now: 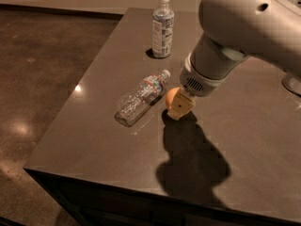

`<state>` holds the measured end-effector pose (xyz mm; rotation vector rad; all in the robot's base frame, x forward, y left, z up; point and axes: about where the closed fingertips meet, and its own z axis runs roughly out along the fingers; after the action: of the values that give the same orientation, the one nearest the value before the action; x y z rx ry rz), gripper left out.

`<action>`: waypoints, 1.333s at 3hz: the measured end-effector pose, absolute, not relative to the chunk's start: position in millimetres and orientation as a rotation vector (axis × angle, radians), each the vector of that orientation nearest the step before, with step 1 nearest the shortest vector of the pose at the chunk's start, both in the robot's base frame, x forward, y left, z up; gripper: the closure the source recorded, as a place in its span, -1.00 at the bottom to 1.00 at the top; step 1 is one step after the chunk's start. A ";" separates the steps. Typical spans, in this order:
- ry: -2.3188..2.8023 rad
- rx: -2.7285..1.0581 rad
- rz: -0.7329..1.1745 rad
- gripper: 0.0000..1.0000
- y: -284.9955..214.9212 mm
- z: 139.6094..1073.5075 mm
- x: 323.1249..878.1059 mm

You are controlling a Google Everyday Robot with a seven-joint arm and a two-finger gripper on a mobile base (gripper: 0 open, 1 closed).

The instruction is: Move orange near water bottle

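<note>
1. Orange (171, 97) low at the table (249, 140), just beside the cap end of the lying water bottle (140, 99) — close by the gripper (178, 107), not held in it.
2. Likely firm, light, smooth and prone to roll; best squeezed across the widest part.
3. Mostly hidden behind the gripper — touching the table or lifted, impossible to tell.

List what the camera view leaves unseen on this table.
Camera view:
- Orange: partly hidden behind the gripper, which sits just right of the lying water bottle.
- Upright bottle label: print too small to read.
- Dark round thing at right: cut off by the edge.
</note>
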<state>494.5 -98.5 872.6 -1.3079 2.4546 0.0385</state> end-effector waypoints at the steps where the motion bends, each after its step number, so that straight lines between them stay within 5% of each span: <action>1: 2.477 -1.284 0.025 0.19 -99.9 866.2 502.1; 3: 2.507 -1.280 0.025 -0.76 -103.1 857.0 507.9; 4: 2.496 -1.277 0.036 -1.00 -108.8 854.0 505.9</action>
<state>505.9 -108.8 854.0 -1.2770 2.4955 0.0358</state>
